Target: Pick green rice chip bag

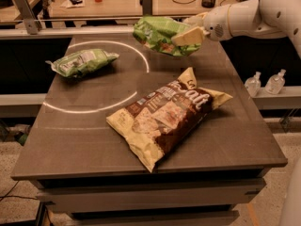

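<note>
The green rice chip bag (157, 34), bright green and crinkly, hangs in the air above the table's far right part. My gripper (188, 34) comes in from the right on a white arm and is shut on the bag's right end, with a pale finger (187, 36) lying across it. The bag is lifted off the table (70, 131) and casts no contact with it.
A slimmer green bag with a whitish label (82, 61) lies at the table's far left. A big brown-and-cream bag (167, 114) lies in the middle front. A white circle line is marked on the table. Two small bottles (265, 83) stand on a ledge at right.
</note>
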`<state>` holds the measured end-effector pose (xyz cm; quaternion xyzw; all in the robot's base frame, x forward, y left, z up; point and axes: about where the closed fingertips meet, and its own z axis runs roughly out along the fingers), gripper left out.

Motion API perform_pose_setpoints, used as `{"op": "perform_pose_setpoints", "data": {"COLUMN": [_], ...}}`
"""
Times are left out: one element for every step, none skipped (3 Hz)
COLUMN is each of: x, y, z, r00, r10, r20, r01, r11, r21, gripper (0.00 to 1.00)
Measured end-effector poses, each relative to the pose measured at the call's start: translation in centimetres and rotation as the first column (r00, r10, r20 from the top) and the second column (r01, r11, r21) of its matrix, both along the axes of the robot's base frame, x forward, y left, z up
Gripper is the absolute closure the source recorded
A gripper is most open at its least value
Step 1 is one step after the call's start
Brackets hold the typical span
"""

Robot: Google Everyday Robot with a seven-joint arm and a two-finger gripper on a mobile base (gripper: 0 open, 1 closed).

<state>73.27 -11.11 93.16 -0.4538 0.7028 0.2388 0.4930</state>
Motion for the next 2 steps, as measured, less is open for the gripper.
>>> {"op": "perform_pose_setpoints", "data": {"x": [-2.10,-2.09], "y": [2.11,2.13], "z": [6.63,6.65], "r00": [0.9896,0.9901], "r10": [0.086,0.084], "r20": [0.115,0.112], "r01": [-0.093,-0.092], "r11": [0.994,0.994], "r21": [0.060,0.061], "gripper": [1.00,1.00]}}
